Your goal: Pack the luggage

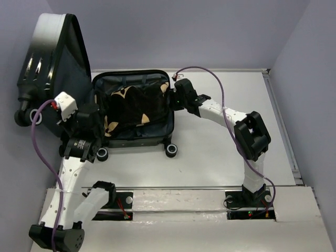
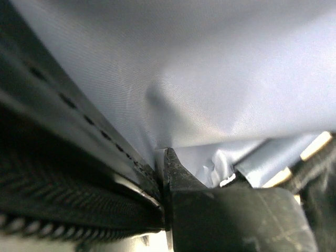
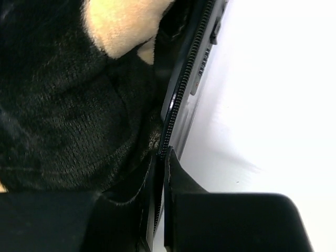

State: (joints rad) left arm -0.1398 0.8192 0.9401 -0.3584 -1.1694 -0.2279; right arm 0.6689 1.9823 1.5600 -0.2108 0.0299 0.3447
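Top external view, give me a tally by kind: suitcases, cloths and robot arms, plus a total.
suitcase: 1, lying open
cloth: 1, black with tan flowers, inside the suitcase
robot arms: 2, left arm and right arm
Total: 4

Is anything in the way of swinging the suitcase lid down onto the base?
Yes. The left gripper pinches the rim of the suitcase's raised lid, and the right gripper pinches the base's right rim. The cloth lies inside the base.
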